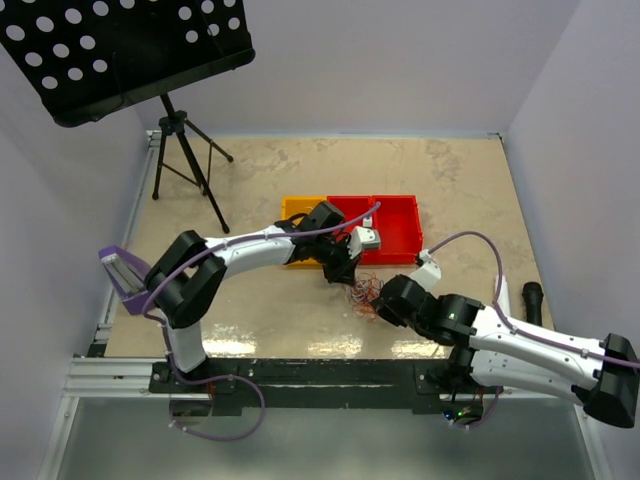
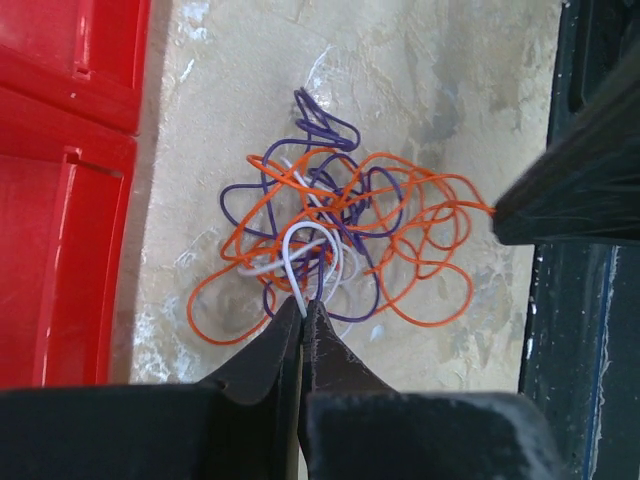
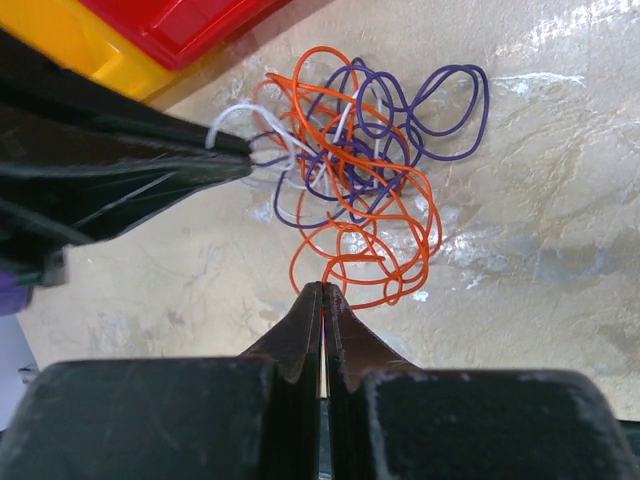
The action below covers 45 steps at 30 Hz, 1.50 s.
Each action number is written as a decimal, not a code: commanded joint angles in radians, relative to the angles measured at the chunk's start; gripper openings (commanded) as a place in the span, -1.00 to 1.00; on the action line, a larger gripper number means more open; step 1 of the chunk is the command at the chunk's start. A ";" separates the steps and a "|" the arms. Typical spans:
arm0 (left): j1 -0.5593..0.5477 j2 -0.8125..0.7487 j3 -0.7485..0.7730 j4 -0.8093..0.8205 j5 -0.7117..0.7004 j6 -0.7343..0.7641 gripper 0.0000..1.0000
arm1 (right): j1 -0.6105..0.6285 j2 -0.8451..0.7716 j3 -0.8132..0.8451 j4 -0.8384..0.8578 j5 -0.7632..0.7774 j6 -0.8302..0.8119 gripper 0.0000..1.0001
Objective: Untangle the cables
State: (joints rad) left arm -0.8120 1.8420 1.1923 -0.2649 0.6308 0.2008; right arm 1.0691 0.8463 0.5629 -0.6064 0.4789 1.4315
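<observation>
Cables (image 1: 365,292) tangled beside red bin (image 1: 397,228) edge; left claw (image 2: 303,303) pinches white strand (image 2: 305,229), right claw (image 3: 322,288) orange strand (image 3: 360,259).

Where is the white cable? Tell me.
In the left wrist view, the white cable loops at the tangle's near edge, pinched in the left gripper, opposite the right gripper holding the orange cable.

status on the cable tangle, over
Left gripper shut on white cable. Right gripper shut on orange cable. Cables knotted on table, beside red bins. Nothing blocking.
</observation>
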 commanded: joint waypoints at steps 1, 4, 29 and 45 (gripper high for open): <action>0.000 -0.150 -0.028 -0.029 -0.011 0.035 -1.00 | 0.006 0.039 -0.011 0.062 0.018 -0.005 -1.00; 0.000 -0.214 -0.036 -0.111 -0.019 0.083 -1.00 | 0.006 0.069 -0.008 0.074 0.049 -0.009 -1.00; 0.007 -0.487 0.026 -0.395 0.029 0.212 -1.00 | 0.008 0.126 -0.092 0.714 -0.098 -0.519 0.25; 0.066 -0.520 -0.074 -0.375 -0.134 0.270 -1.00 | 0.011 -0.131 -0.276 0.712 -0.131 -0.408 0.00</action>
State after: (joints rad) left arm -0.7475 1.3552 1.1240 -0.6674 0.5259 0.4564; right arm 1.0756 0.7185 0.3099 0.0639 0.3855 1.0035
